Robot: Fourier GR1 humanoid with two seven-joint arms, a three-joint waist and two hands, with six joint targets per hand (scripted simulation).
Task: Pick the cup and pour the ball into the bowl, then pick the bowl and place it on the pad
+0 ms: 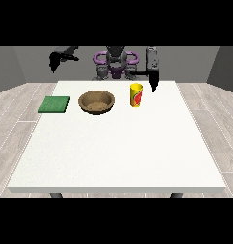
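Table space near the camera is bare white top (113,152). Farther back sit a flat green square pad (54,104), a round brown bowl (96,102) and a yellow cup (136,95), all apart. Behind, the hand at the view's right (153,81) hangs beside the cup, likely to grab it; its fingers point down, holding nothing. The hand at the view's left (54,61) waits high; I cannot tell its fingers. Grey floor surrounds.

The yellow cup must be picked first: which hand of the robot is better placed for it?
The left, probably. That hand, at the view's right, hangs just beside the yellow cup. The other hand, at the view's left, is raised beyond the green pad, with the brown bowl between it and the cup.
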